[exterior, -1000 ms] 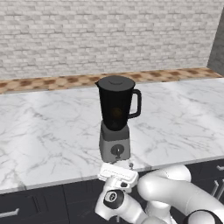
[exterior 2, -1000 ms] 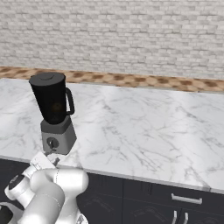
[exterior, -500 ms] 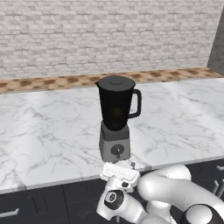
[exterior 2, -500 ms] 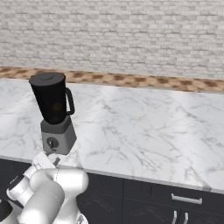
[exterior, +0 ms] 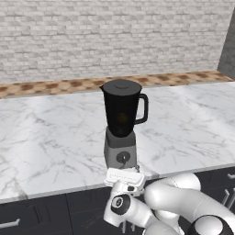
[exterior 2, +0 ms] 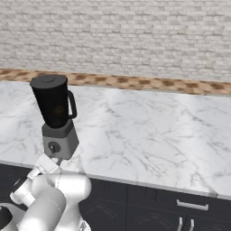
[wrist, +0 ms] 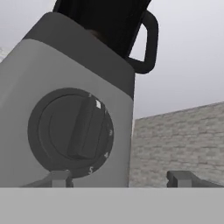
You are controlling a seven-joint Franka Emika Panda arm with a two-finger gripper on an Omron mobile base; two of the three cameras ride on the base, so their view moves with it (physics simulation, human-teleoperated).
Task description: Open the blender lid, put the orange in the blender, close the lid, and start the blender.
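Note:
The blender (exterior: 120, 124) stands near the counter's front edge, a black jar with a side handle on a grey base. The blender lid (exterior: 121, 85) sits flat on the jar's rim. The orange (exterior: 121, 120) shows as a dim orange patch through the dark jar wall, also in the right base view (exterior 2: 57, 111). My gripper (wrist: 119, 178) is open, right in front of the base and just below the round dial (wrist: 70, 131). One fingertip (wrist: 57, 177) sits under the dial; the other is off to the side of the base. Nothing is between them.
The marble counter (exterior: 50, 137) stretches wide to both sides of the blender, with a brick wall (exterior: 114, 41) behind. Dark cabinet fronts with handles (exterior 2: 191, 205) run below the counter edge, where my arm reaches up.

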